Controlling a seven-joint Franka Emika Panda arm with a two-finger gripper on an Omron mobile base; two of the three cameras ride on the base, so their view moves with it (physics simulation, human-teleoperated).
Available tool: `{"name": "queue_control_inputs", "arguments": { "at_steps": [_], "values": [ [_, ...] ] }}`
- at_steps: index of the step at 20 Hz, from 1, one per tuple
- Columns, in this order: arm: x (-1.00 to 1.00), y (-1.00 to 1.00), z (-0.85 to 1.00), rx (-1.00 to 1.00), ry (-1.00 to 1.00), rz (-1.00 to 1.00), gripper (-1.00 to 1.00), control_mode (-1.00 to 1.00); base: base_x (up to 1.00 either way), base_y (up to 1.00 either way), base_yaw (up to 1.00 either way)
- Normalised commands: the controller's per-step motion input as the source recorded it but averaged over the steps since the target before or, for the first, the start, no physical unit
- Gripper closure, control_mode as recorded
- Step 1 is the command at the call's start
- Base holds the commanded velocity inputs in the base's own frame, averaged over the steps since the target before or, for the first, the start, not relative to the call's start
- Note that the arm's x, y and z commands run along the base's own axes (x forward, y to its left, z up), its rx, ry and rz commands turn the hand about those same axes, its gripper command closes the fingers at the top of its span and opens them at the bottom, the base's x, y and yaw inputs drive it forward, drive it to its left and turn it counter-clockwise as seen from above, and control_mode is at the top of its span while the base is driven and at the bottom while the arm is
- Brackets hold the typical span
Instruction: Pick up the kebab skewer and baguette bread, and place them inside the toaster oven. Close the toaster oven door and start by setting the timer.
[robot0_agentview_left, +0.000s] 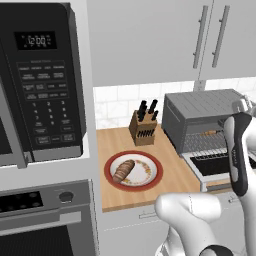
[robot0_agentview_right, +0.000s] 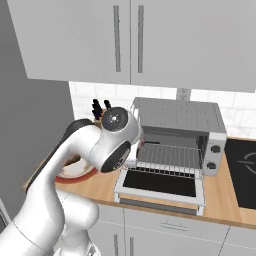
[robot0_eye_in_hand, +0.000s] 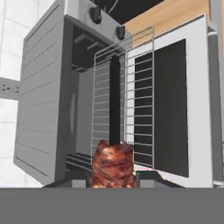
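Wooden kitchen counter (robot0_agentview_left: 120, 200), one grey ribbed toaster oven (robot0_agentview_left: 200, 112), its glass door (robot0_agentview_right: 160, 184) down.
I see my gripper (robot0_eye_in_hand: 113, 178) clamped on one meaty kebab skewer (robot0_eye_in_hand: 111, 164) before the wire rack (robot0_eye_in_hand: 127, 96); one scored brown baguette (robot0_agentview_left: 123, 171) lies on the red-rimmed plate (robot0_agentview_left: 150, 157).

Even, bright rendered light, soft shadows, no glare, slightly coarse detail.

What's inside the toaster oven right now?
Inside the toaster oven a wire rack is visible, with the kebab skewer held in the gripper at its mouth. The back of the cavity is grey and plain to see.
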Motion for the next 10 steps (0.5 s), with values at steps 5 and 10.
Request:
{"name": "queue_control_inputs", "arguments": {
  "at_steps": [5,10],
  "values": [
    [0.21,-0.54,-0.28,0.0,-0.11,-0.02,1.0,-1.0,0.0,0.0,0.0],
    [0.45,-0.25,-0.4,0.02,-0.12,0.01,1.0,-1.0,0.0,0.0,0.0]
  ]
}}
